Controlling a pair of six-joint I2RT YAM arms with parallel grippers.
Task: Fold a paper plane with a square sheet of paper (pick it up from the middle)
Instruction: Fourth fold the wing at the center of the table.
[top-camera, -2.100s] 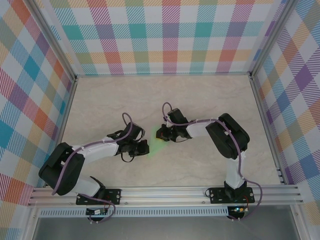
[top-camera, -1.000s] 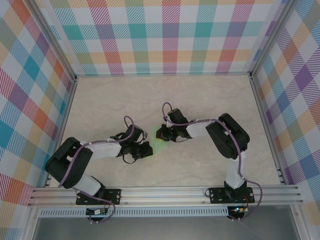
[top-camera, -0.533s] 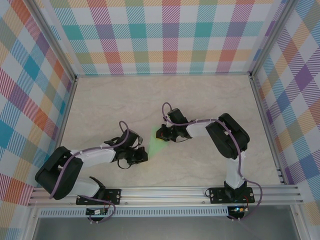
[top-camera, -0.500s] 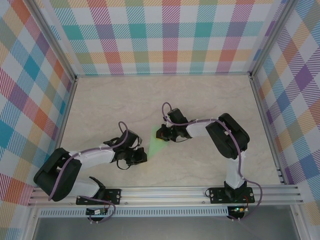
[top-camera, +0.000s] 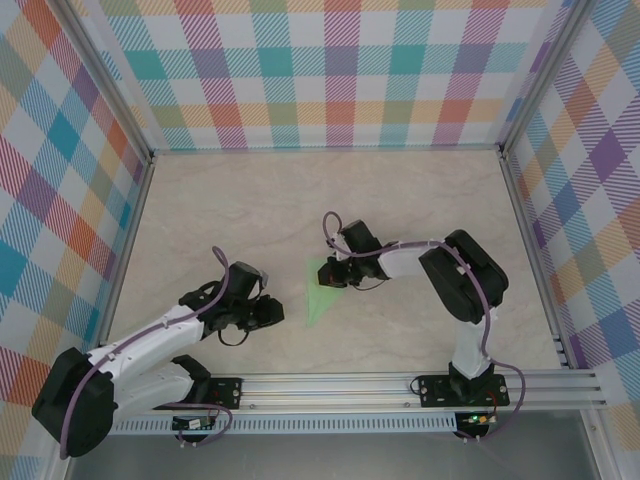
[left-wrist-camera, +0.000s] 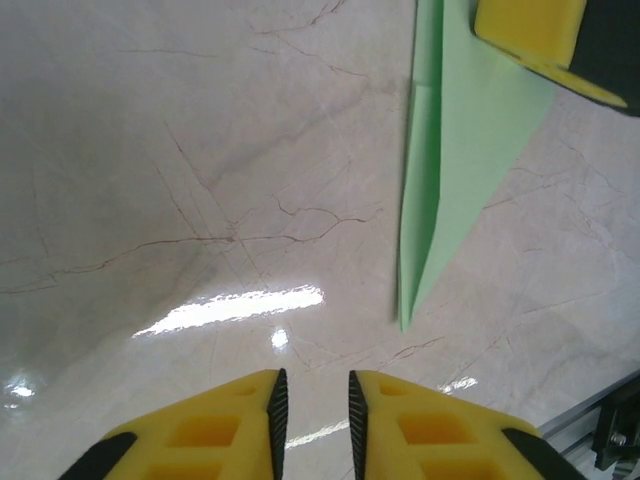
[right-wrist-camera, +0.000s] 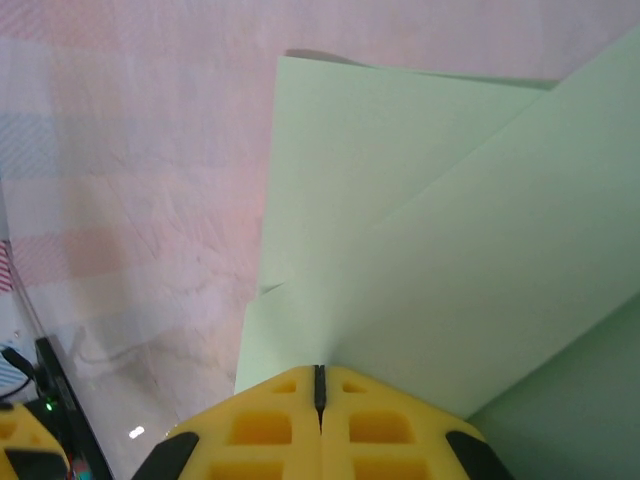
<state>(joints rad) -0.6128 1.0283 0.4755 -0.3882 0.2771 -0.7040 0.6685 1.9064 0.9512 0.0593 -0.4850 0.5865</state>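
Pinching the wide end of the paper plane (left-wrist-camera: 455, 160) in the right claw (right-wrist-camera: 320, 378), clamped tight on it. Out in the middle of the table (top-camera: 420, 210), sharp tip aimed toward the near edge. Off to its left, hanging over bare marble with the left claw (left-wrist-camera: 312, 405), the fingers (left-wrist-camera: 230, 430) partly open, nothing in it.

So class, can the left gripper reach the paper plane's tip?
Probably yes: only bare table lies between the left gripper and the tip of the paper plane; the right gripper pinches its far end.
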